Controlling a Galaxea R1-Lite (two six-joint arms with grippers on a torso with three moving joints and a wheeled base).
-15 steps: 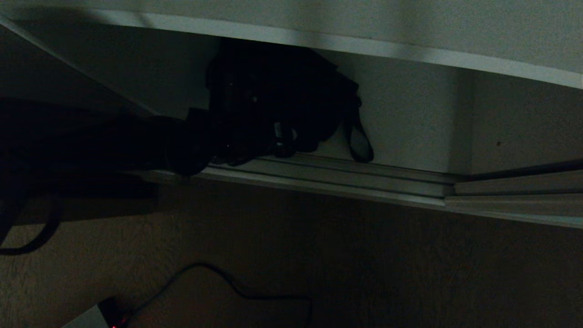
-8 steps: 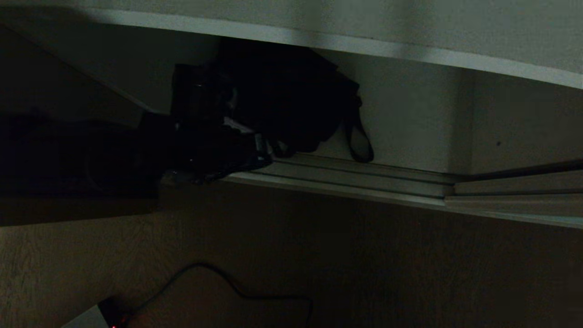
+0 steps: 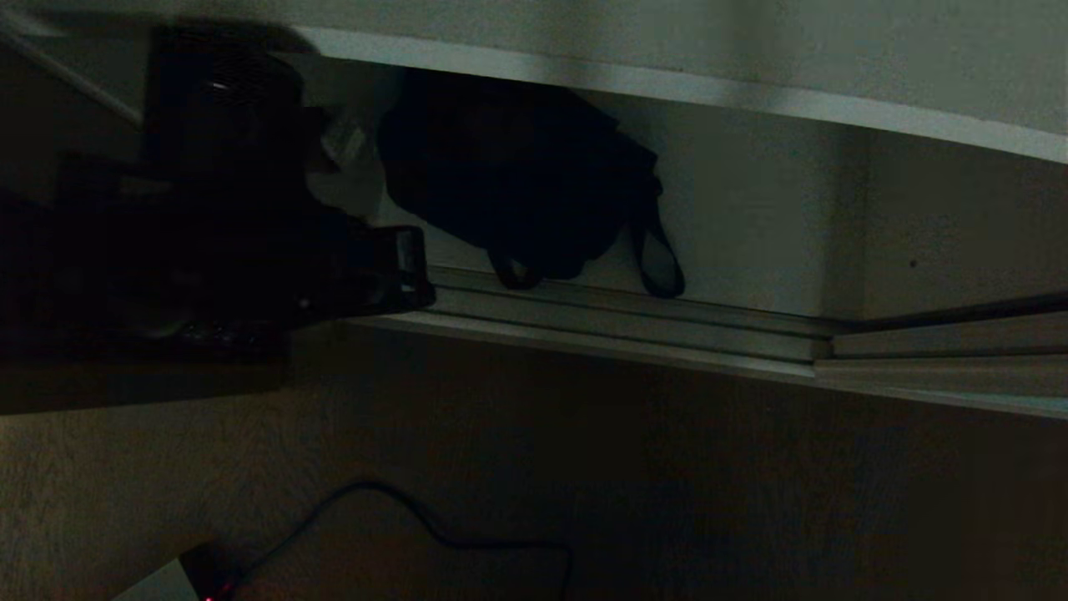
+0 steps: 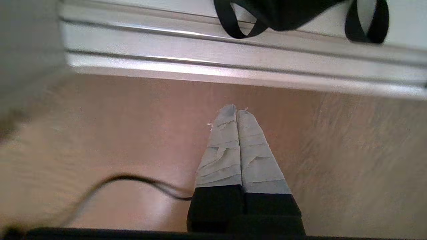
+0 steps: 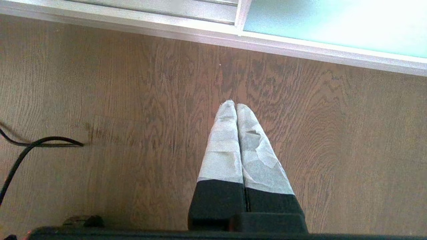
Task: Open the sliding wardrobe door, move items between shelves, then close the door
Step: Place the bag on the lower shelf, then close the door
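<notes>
Left end effector (image 4: 236,111) now clear of bag (image 3: 509,175).

Pale wardrobe bottom shelf (image 3: 751,250) carrying a black fabric bag (image 3: 517,175), strap loops draped onto the silver door track (image 4: 213,53), wooden floor (image 5: 133,100) below with a black cable (image 3: 434,526)

Black bag (image 3: 509,175) filling left of low bay; open room to its right.

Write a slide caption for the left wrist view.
Left gripper shut and empty above brown wooden floor, soft black fabric bag beyond silver door track.
</notes>
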